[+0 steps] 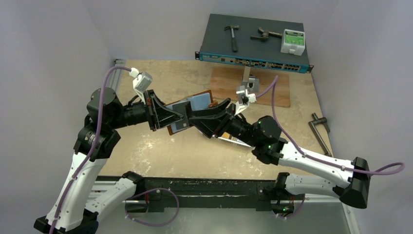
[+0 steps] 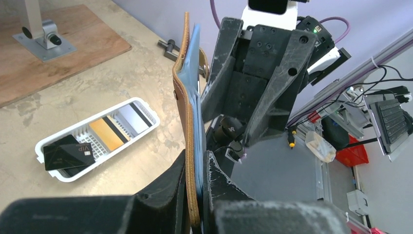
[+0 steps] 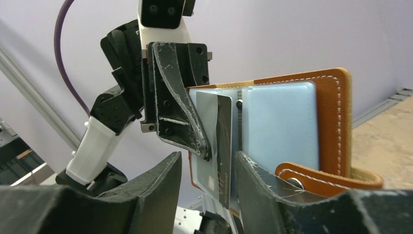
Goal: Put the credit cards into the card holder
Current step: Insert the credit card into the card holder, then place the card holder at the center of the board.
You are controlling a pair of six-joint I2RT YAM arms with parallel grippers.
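My left gripper (image 1: 178,117) (image 2: 195,158) is shut on the brown leather card holder (image 1: 198,101) (image 2: 187,122) and holds it open above the table. Its light blue inner pockets (image 3: 277,122) face my right gripper (image 1: 196,119) (image 3: 208,163). The right jaws stand open around a black card (image 3: 224,146). The card stands on edge against a pocket, close to the right finger and apart from the left one. More credit cards lie in a white slotted tray (image 2: 146,127): a black one (image 2: 65,153), an orange one (image 2: 108,134) and a white-grey one (image 2: 131,117).
A network switch (image 1: 253,46) lies at the back with a hammer (image 1: 233,36) and a white box (image 1: 292,41) on it. A wooden board (image 1: 277,90) with a metal bracket (image 1: 247,83) lies in front of it. A metal tool (image 1: 319,129) lies at the right.
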